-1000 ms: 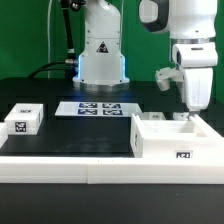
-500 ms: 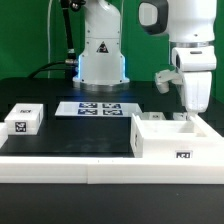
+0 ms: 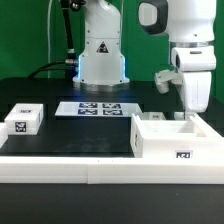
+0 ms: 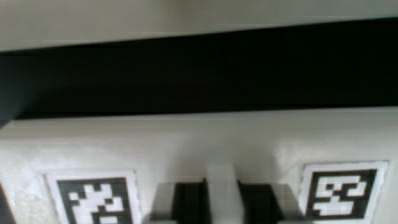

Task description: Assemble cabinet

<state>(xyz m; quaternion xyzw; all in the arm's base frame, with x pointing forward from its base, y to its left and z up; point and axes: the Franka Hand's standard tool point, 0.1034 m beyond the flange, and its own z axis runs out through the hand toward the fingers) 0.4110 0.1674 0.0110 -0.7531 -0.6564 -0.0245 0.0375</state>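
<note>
The matte black worktop (image 3: 80, 135) is carrying the cabinet (image 3: 165, 142), a smooth white plastic box lying open-side up just in front of the end effector (image 3: 189, 116), likely for easy reach inside. The end effector's lower end is dipping behind the rim, and it is nearly together. A small tagged block (image 3: 22, 121) is sitting well away.

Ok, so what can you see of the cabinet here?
The cabinet is a large white box, plastic by its look, open on top with inner dividing walls and a black-and-white tag on its front. It stands upright on the black table at the exterior view's right. The end effector hangs at its far edge; contact cannot be told.
</note>
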